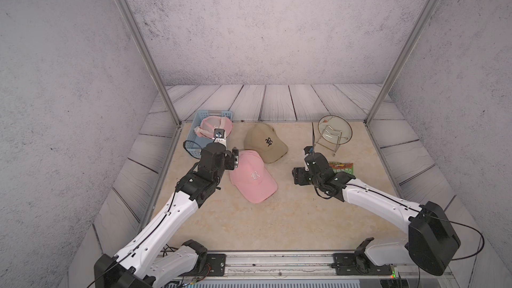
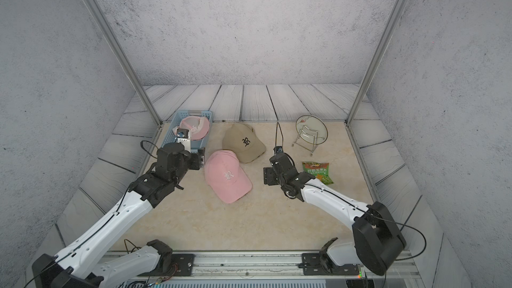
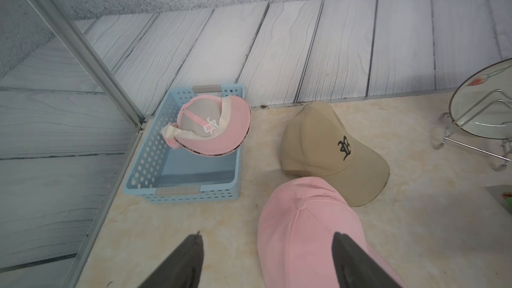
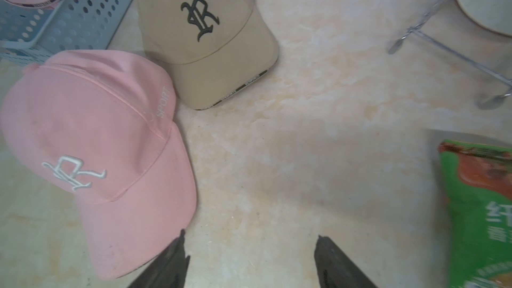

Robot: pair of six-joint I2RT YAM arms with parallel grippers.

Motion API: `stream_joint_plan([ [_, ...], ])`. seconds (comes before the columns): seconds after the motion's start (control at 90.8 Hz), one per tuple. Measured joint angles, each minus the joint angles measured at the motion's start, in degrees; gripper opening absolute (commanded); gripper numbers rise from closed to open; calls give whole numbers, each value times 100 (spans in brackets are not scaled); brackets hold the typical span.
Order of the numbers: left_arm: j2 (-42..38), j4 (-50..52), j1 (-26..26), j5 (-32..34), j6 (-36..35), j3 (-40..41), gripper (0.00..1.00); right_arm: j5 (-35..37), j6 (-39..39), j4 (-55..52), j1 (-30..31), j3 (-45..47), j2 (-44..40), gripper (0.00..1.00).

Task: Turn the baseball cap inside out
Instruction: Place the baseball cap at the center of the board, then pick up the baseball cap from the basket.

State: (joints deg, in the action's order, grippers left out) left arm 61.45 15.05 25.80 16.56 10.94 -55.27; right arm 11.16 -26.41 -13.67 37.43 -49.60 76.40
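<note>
A pink baseball cap (image 1: 253, 175) (image 2: 227, 175) lies right side out mid-table, brim toward the front. Behind it sits a khaki cap (image 1: 266, 142) (image 3: 332, 148) with a black letter. Another pink cap (image 1: 214, 126) (image 3: 210, 126), lining showing, rests in the blue basket (image 1: 213, 112) (image 3: 180, 189). My left gripper (image 1: 235, 159) (image 3: 267, 235) is open at the pink cap's (image 3: 310, 231) back left; one finger hangs over its crown. My right gripper (image 1: 297, 175) (image 4: 250, 235) is open over bare table, just right of the pink cap's (image 4: 91, 148) brim, holding nothing.
A glass plate on a wire stand (image 1: 335, 130) (image 2: 311, 130) is at the back right. A green snack bag (image 1: 342, 167) (image 4: 476, 203) lies right of my right gripper. Metal frame posts and grey walls enclose the beige tabletop.
</note>
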Motion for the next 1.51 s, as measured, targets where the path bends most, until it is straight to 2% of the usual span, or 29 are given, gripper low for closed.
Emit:
stream_joint_plan([
  [0.231,1307,-57,-1141,-855,-37,-782,80,-50,326,-422,-542,17,-669,76],
  [0.418,2693,-181,-1694,-1641,-181,-1541,81,-289,498,-651,-721,17,-986,76],
  [0.65,4470,-164,-1766,-2243,-481,-3073,81,-417,588,-787,-769,26,-1025,77],
  [1.035,6148,-103,-1766,-2350,-573,-4695,78,-570,612,-789,-870,116,-946,76],
  [1.156,6513,-20,-1766,-2328,-612,-5069,70,-658,610,-739,-874,116,-850,77],
  [1.299,6760,105,-1766,-2197,-706,-5324,53,-717,608,-710,-876,116,-739,76],
  [1.365,6804,127,-1766,-2092,-752,-5335,49,-769,605,-710,-879,116,-706,76],
  [1.508,6817,184,-1764,-1904,-883,-5333,16,-828,588,-706,-881,116,-673,76],
])
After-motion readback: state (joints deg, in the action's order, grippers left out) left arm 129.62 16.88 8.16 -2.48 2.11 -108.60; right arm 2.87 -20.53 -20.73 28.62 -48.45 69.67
